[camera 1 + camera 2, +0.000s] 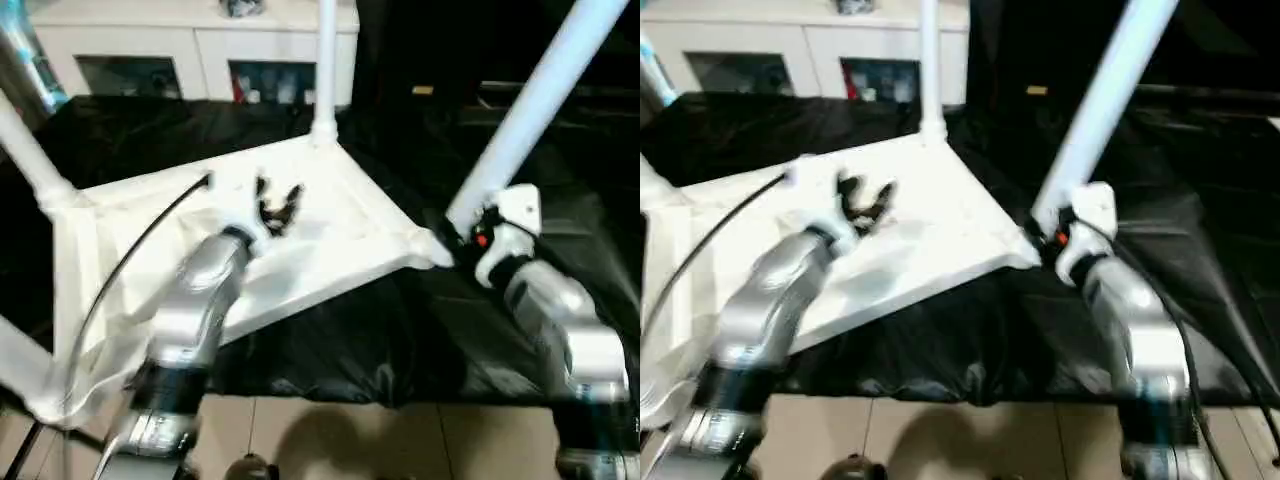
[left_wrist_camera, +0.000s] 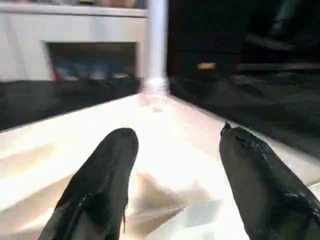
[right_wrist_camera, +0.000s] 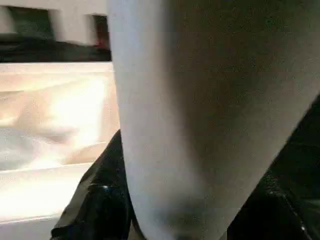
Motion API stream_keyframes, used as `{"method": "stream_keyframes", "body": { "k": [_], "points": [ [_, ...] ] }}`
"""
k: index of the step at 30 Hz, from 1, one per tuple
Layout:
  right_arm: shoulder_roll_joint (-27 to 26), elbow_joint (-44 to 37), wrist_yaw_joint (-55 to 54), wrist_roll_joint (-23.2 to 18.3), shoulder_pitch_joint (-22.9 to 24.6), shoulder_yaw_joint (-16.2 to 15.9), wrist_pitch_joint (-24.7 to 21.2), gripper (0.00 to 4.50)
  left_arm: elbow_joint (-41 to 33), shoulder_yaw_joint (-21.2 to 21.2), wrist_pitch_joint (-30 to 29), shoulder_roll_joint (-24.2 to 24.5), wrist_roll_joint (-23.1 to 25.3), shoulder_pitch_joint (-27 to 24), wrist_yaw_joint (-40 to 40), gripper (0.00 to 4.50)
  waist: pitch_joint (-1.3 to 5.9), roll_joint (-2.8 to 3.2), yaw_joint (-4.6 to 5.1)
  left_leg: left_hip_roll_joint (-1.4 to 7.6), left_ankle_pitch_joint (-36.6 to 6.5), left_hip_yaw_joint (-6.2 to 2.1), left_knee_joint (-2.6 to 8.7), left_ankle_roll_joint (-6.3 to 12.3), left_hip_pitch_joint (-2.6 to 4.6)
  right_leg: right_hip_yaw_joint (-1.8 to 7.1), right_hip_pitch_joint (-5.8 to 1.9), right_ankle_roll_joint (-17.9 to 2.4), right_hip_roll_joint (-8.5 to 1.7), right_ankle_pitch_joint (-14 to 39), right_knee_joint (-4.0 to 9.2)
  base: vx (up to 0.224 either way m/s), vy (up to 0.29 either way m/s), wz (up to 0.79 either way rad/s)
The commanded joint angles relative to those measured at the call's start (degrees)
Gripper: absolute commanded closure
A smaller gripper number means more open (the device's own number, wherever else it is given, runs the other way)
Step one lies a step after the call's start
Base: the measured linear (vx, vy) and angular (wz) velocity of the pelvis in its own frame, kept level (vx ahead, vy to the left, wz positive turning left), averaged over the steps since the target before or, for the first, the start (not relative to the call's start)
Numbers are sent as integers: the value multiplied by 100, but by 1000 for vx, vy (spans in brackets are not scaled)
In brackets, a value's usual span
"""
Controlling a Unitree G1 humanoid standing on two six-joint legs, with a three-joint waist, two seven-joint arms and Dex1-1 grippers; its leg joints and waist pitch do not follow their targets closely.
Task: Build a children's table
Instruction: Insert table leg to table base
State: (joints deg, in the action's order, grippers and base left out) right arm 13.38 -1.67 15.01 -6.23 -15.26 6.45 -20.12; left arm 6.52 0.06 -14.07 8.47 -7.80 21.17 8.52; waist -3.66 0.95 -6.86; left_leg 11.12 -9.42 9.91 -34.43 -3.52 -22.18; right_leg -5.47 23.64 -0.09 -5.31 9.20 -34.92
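The children's table lies upside down on black cloth, its white top (image 1: pixel 340 235) facing me with the underside up. White legs rise from its corner sockets: one at the far corner (image 1: pixel 326 60), one at the left (image 1: pixel 25 150); the one at the right (image 1: pixel 540 90) is loose, beside its socket. My left gripper (image 1: pixel 277 205) hovers open just above the middle of the top, its black fingers (image 2: pixel 107 175) spread with nothing between them. My right gripper (image 1: pixel 470 235) sits at the base of the right leg (image 3: pixel 200 100), with its fingers (image 3: pixel 95 200) closed on either side of it.
A white cabinet (image 1: pixel 180 40) with glass doors stands behind the work. Black cloth (image 1: pixel 380 340) covers the platform, and its front edge meets tiled floor (image 1: pixel 350 440). A black cable (image 1: pixel 130 260) runs along my left forearm over the table top.
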Motion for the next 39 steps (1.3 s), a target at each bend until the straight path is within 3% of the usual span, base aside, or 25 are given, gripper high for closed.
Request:
{"method": "stream_keyframes", "body": {
  "k": [1,8,10,12,13,15,16,17,18,20,21,22,24,27,29,30,31,32,33,34,35,36,37,38,39],
  "points": [
    [-133,-328,-518,323,81,94,324,259,-315,-61,74,78,275,-293,-105,146,440,-73,33,140,-1450,-46,420,-80,83,253,-272,-346,-281,2301,528,0,0,0],
    [-573,-717,-466,-218,944,174,161,259,-1033,31,-308,-97,240,-962,-451,146,367,-29,213,183,-2361,-153,482,-153,157,139,-188,-88,-133,2880,678,0,0,0],
    [-644,-851,-318,-406,1093,129,141,259,-1132,-14,-320,-77,337,-1044,-488,146,369,55,331,413,-2770,-336,618,-154,270,5,-203,-134,38,2365,687,0,0,0],
    [-717,-916,-237,-508,1196,82,212,259,-1239,-40,-331,-73,434,-1121,-494,146,375,245,439,1270,-2869,-776,1086,83,348,-10,-168,-530,60,808,-162,0,0,0],
    [-714,-949,-136,-590,1213,56,201,259,-1318,-43,-296,-100,445,-1149,-487,146,366,210,468,1321,-2744,-792,1112,182,367,15,-95,-609,60,704,-294,-3,-85,3],
    [-595,-958,-32,-533,1223,-22,156,259,-1437,60,-507,-236,236,-1177,-498,146,374,84,524,1109,-2417,-664,978,762,320,206,-102,-882,-91,544,-331,7,-152,-1],
    [-573,-956,-34,-504,1228,-33,160,259,-1456,45,-510,-230,261,-1184,-504,146,424,-87,495,448,-2217,-258,500,952,95,348,-211,-1504,-205,508,182,-11,-179,-3],
    [-550,-964,-14,-500,1233,-41,145,259,-1482,19,-465,-228,257,-1207,-485,146,489,-404,256,-448,-1549,137,-670,880,-100,470,-361,-1307,-392,1864,666,-29,-164,-3],
    [-498,-970,38,-487,1248,-56,132,259,-1520,-58,-467,-188,346,-1237,-500,146,384,-347,141,-327,-732,-42,-634,585,-276,576,-388,-255,-615,3195,681,-29,-164,-3],
    [-460,-987,111,-553,1255,-39,50,259,-1556,-74,-552,-200,333,-1261,-521,146,348,-316,74,-241,-782,-207,-329,458,-267,640,-418,1225,-646,4082,676,-40,-135,-6],
    [-424,-1008,181,-633,1260,-33,-18,259,-1579,-60,-579,-228,320,-1276,-537,146,338,-224,87,-127,-878,-274,-98,588,-107,514,-375,1154,-566,3783,773,-46,-118,-5],
    [-395,-1011,208,-634,1259,-47,-25,259,-1589,-48,-569,-247,331,-1281,-545,146,309,-217,119,-108,-944,-349,-15,627,-140,359,-339,1170,-374,3647,714,-59,-97,-7],
    [-337,-1014,261,-619,1253,-90,-29,259,-1609,-10,-588,-296,337,-1288,-576,146,395,-14,148,294,-1501,-458,182,633,184,109,-346,556,-321,2920,816,-53,-74,0],
    [-232,-992,310,-615,1220,-172,-64,259,-1674,62,-711,-395,268,-1273,-602,146,258,24,184,730,-2909,-501,517,454,286,102,-436,-31,-407,2503,634,0,0,0],
    [-196,-974,379,-632,1191,-206,-91,259,-1681,19,-710,-366,210,-1228,-535,146,138,-59,224,467,-3541,-356,385,101,440,32,-338,91,-465,3871,853,-30,-8,6],
    [-139,-956,438,-547,1179,-284,-41,259,-1680,-78,-610,-285,238,-1210,-415,146,101,-110,296,87,-2974,-154,-110,43,764,-385,-117,505,-512,5068,1408,-59,-15,11],
    [-113,-953,486,-516,1180,-331,-60,259,-1684,-112,-617,-276,295,-1209,-438,146,73,-68,338,23,-2770,-95,-260,78,897,-664,-60,697,-458,5247,1632,-74,11,2],
    [-105,-962,522,-511,1185,-364,-79,259,-1682,-110,-655,-296,309,-1210,-475,146,129,116,367,510,-3595,-300,232,170,544,-935,-613,719,-257,3959,1022,119,114,-25],
    [-99,-979,548,-506,1191,-395,-98,259,-1680,-103,-675,-314,308,-1215,-498,146,133,-2,114,530,-4797,-700,988,77,-565,-162,-1214,-17,-233,1522,-587,119,114,-25],
    [-62,-994,583,-453,1204,-462,-74,259,-1678,-99,-688,-333,314,-1223,-501,146,230,227,-32,31,-4768,-435,1079,-181,-449,-153,-1057,-195,174,1870,-712,191,149,7],
    [-30,-1005,620,-414,1227,-537,-43,259,-1670,-108,-700,-332,350,-1236,-488,146,348,-175,280,-228,-3474,-439,445,-57,-104,179,-948,-234,-605,3995,-95,76,3,41],
    [-24,-1005,627,-421,1234,-554,-44,259,-1670,-106,-693,-335,362,-1239,-478,146,191,-170,212,-180,-1489,-562,-940,281,18,275,-825,-601,-1565,5752,1111,76,3,41],
    [-12,-1010,649,-411,1240,-584,-9,259,-1671,-102,-695,-338,359,-1240,-469,146,166,-187,262,-48,-1028,-614,-1051,337,-186,203,-1047,-575,-1689,5623,1093,68,-4,21],
    [-1,-1014,665,-400,1243,-607,19,259,-1673,-98,-696,-342,353,-1240,-462,146,137,-77,322,63,-1115,-567,-986,170,-212,-281,-1236,-450,-1536,5655,1082,86,105,26],
    [-52,-1027,655,-494,1252,-558,-5,259,-1678,-100,-708,-335,357,-1238,-461,146,173,70,438,169,-2019,-529,-440,34,180,-360,-1205,-556,-946,4921,874,86,105,26]
  ]
}}
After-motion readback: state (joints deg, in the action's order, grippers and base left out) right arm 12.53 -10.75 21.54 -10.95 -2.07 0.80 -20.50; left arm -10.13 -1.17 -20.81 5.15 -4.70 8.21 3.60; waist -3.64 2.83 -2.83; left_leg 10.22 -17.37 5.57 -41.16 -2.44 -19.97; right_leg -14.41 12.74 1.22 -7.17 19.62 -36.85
